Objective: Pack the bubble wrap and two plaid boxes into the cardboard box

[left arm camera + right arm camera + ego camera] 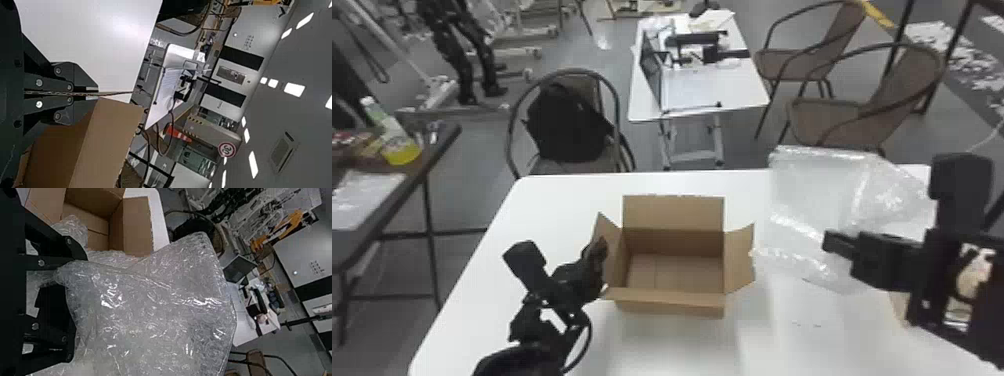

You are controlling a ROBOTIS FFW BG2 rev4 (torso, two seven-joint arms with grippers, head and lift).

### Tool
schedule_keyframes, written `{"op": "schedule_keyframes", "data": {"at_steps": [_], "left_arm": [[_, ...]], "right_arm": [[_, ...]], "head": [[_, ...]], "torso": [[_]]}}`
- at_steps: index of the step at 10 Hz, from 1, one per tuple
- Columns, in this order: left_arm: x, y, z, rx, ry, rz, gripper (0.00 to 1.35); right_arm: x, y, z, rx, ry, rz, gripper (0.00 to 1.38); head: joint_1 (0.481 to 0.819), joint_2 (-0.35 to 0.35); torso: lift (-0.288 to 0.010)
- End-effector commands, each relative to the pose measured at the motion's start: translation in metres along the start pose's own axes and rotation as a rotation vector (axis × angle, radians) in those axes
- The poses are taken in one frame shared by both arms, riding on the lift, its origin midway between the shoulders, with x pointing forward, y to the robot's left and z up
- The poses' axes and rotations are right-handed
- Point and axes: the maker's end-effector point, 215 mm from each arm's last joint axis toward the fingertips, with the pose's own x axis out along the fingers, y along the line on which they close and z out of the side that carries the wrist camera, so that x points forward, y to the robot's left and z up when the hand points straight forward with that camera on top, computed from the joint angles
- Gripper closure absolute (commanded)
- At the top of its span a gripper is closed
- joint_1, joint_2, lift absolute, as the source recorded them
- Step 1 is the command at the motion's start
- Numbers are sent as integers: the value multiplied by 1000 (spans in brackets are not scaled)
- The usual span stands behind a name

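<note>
The left gripper has its fingers nearly together, left arm behind; the right gripper's fingers are shut, right arm behind.

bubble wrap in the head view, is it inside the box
No, the bubble wrap is spread out to the right of the open box.

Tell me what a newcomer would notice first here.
Most likely the big, shiny sheet of bubble wrap, spread at the right of the white table, with the right tool shut on it. Next comes the box, flaps spread, near the table's middle. The left tool is shut on the box's left flap.
</note>
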Motion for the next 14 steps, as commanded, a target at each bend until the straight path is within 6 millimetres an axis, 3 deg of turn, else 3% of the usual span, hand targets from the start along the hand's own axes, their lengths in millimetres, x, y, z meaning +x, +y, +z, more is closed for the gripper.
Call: {"op": "schedule_keyframes", "data": {"at_steps": [1, 3, 4, 6, 7, 10, 14], "left_arm": [[2, -3, -1, 1, 3, 3, 1213], [4, -4, -5, -1, 10, 3, 1213], [5, -7, -6, -4, 13, -2, 1213], [6, -11, -10, -12, 18, -5, 1213], [7, -11, -12, -16, 21, -5, 1213], [11, -17, -13, -17, 24, -15, 1213], [12, -21, -15, -24, 25, -22, 1213]], "right_arm": [[8, 27, 9, 22, -10, 95, 1194], [31, 76, 6, 58, 20, 272, 1194], [43, 88, 3, 64, 40, 317, 1194], [88, 112, -13, 108, 70, 405, 1194], [109, 124, -30, 130, 119, 426, 1194], [148, 141, -79, 203, 215, 479, 1193], [159, 116, -128, 253, 337, 423, 1193]], "head": [[695, 204], [695, 239], [695, 266], [695, 301], [695, 310], [695, 350], [695, 350]], "torso": [[-14], [-14], [-14], [-14], [-14], [-14], [-14]]}}
